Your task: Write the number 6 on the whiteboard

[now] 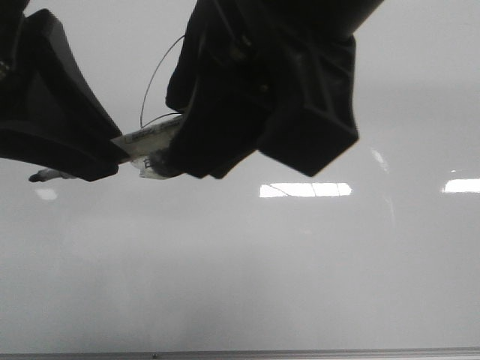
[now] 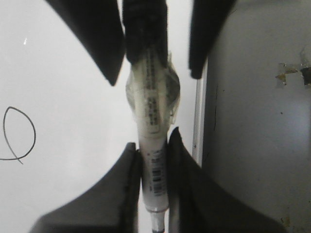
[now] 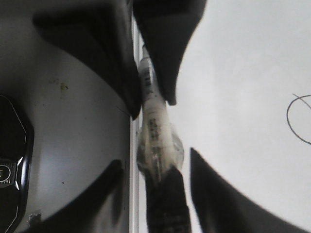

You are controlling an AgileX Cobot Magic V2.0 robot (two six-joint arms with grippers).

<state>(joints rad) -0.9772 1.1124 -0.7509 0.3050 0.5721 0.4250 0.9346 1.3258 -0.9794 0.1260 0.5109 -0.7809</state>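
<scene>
A white marker (image 2: 154, 167) with a black cap (image 2: 146, 29) hangs over the whiteboard (image 1: 300, 262), close to its edge strip (image 2: 198, 121). My left gripper (image 2: 153, 145) is shut on the marker's white barrel. My right gripper (image 3: 155, 160) stands open around the black cap (image 3: 165, 199), with gaps on both sides. A wad of clear tape (image 3: 160, 150) wraps the marker where cap meets barrel. In the front view both grippers (image 1: 112, 154) (image 1: 180, 142) meet at the marker (image 1: 150, 137). The number 6 shows as a thin black line (image 1: 154, 79); its loop (image 2: 19, 133) lies apart from the marker, partly cut off at the edge (image 3: 296, 116).
Beyond the board's edge strip (image 3: 134, 145) lies a grey table surface (image 2: 257, 145) with torn tape scraps (image 2: 291, 70). A black rounded device (image 3: 9, 155) sits on that surface. Bright light glares (image 1: 304, 190) reflect on the board.
</scene>
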